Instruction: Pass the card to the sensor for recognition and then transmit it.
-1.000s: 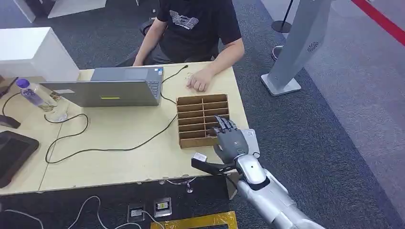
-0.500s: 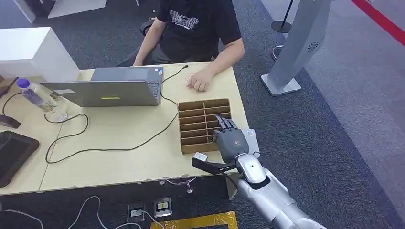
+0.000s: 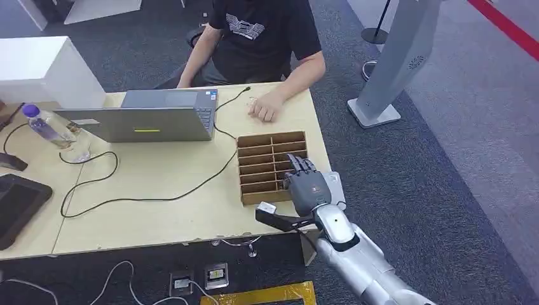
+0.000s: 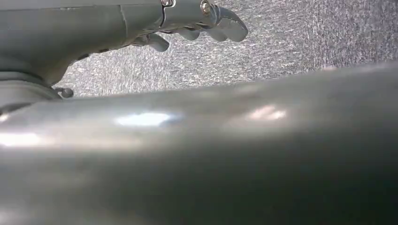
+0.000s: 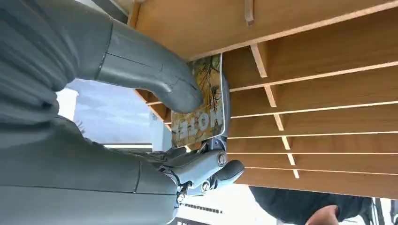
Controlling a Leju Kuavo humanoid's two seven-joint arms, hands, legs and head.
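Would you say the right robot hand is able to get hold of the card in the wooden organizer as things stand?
Probably yes: the right robot hand already pinches the card by thumb and fingers at the wooden organizer, with nothing in the way.

Wooden rack [image 3: 272, 166] shifted slightly rightward beneath right hand [image 3: 307, 189]

I see a pale wood counter [image 3: 159, 190] over dark grey carpet [image 3: 445, 178]. A red stripe [image 3: 508, 25] crosses the floor at 2 o'clock, beside a grey pillar [image 3: 394, 63]; a white cabinet [image 3: 44, 70] stands at 10.
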